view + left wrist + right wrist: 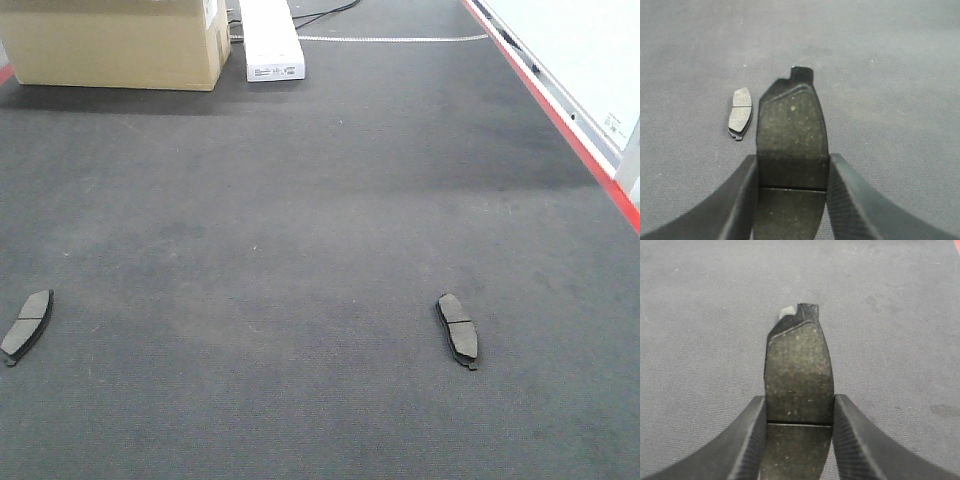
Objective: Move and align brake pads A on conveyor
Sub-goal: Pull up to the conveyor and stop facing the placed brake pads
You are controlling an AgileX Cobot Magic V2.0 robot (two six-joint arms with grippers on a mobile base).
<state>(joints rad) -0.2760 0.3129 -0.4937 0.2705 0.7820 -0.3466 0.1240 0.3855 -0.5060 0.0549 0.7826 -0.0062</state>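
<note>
**Both grippers clamped on pads, two more lying on the belt**

In the left wrist view, the left gripper (792, 195) is closed on a brake pad (791, 145) held between its two black fingers (742, 200); the pad's groove sits level with the fingertips and its notched end points toward the top of the frame. A second pad (740, 113) lies flat on the conveyor (890, 75), just left of the held one and apart from it.

In the right wrist view, the right gripper (799, 437) likewise grips a pad (799, 375) at its groove, above the belt, with the end of another pad showing just behind the held pad's top.

The front view shows two pads resting on the belt, well apart: one at the lower left edge (27, 325), one at lower right (458, 328). A cardboard box (115, 40) and a white box (270, 40) stand at the upper left; the red edge stripe (560, 120) runs down the right.
</note>
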